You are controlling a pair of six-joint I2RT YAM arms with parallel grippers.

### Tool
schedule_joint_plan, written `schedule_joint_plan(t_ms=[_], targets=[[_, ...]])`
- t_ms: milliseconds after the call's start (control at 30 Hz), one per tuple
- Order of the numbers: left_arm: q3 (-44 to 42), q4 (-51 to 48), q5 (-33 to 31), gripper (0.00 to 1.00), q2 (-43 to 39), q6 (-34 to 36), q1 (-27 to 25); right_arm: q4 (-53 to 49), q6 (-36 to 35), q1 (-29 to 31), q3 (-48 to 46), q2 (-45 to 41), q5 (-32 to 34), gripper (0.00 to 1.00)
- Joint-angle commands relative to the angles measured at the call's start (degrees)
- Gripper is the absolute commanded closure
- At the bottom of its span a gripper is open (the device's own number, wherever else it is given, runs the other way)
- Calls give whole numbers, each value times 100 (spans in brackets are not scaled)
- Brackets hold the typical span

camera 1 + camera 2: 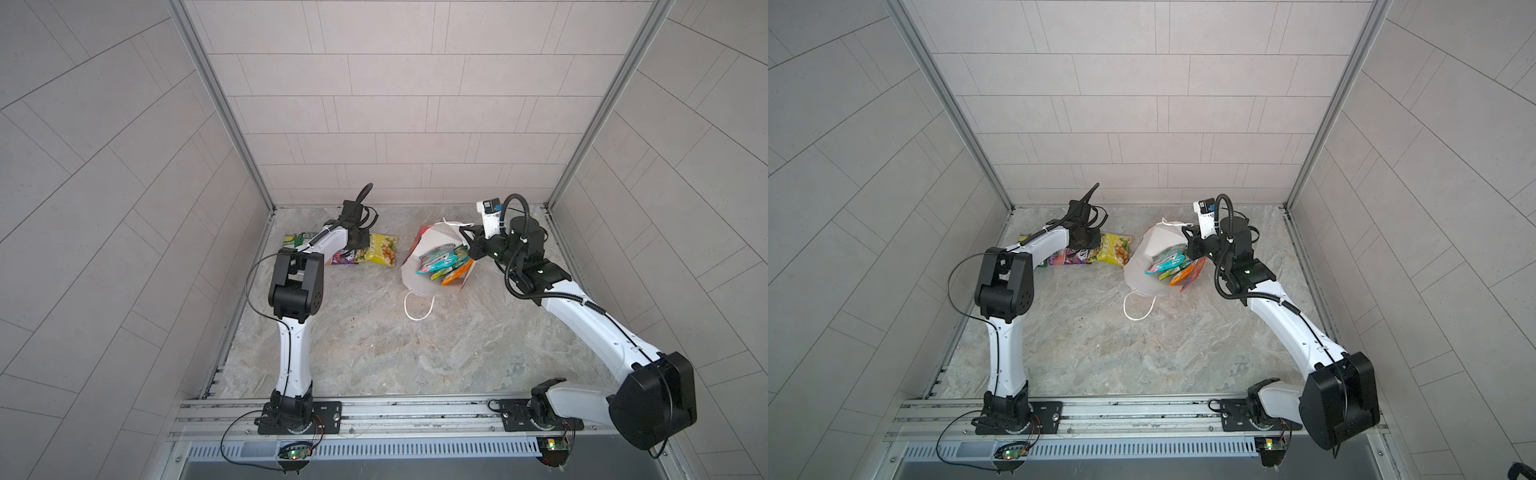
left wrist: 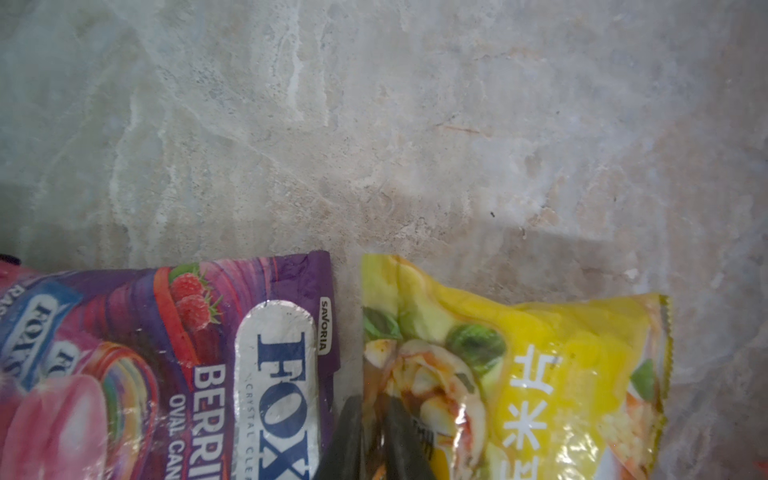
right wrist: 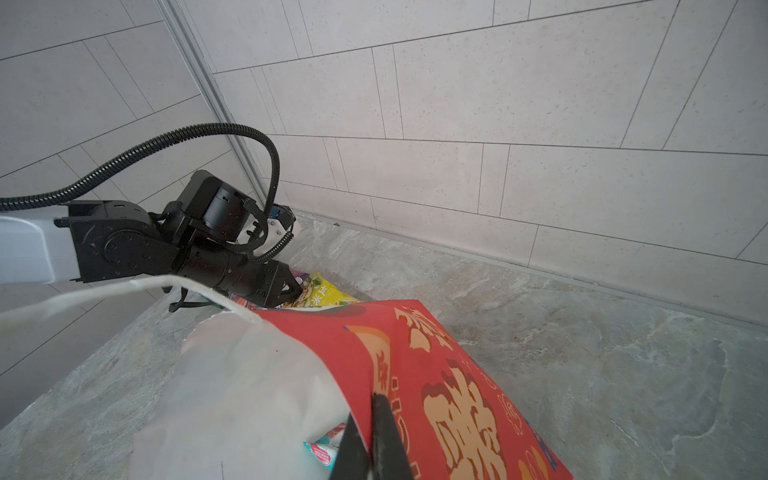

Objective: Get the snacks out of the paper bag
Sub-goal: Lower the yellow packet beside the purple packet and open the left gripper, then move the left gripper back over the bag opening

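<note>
While right tool (image 3: 365, 411) pinches paper bag (image 3: 436, 374) rim, snacks (image 1: 440, 259) inside

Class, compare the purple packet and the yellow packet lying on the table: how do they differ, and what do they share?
The purple packet shows raspberries and Latin lettering; the yellow packet shows a food dish and Chinese characters. The left claw straddles the yellow packet's edge, jaws slightly apart; the purple packet lies outside them. Both lie flat on the table, side by side, outside the paper bag.

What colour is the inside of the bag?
White. The bag shows it best in a top view.
</note>
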Motion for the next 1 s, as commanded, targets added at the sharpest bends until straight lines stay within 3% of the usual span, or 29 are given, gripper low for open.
schedule_joint_plan(t_ms=[0, 200, 500, 633, 767, 967], targets=[[-93, 26, -172, 66, -190, -38, 39, 153, -30, -41, 38, -96, -14, 100], [-115, 7, -226, 54, -574, -13, 41, 72, -46, -40, 91, -96, -42, 100], [-780, 377, -99, 50, -1834, -196, 36, 67, -58, -41, 87, -61, 28, 100], [-1503, 1005, 281, 49, -2684, -525, 41, 99, -66, -41, 62, -59, 112, 100], [-2730, 2260, 656, 43, -3712, -958, 17, 88, -114, -41, 60, -19, 185, 100], [-3809, 2601, 508, 41, -5115, -1244, -146, 208, -89, -41, 59, 201, 177, 100]])
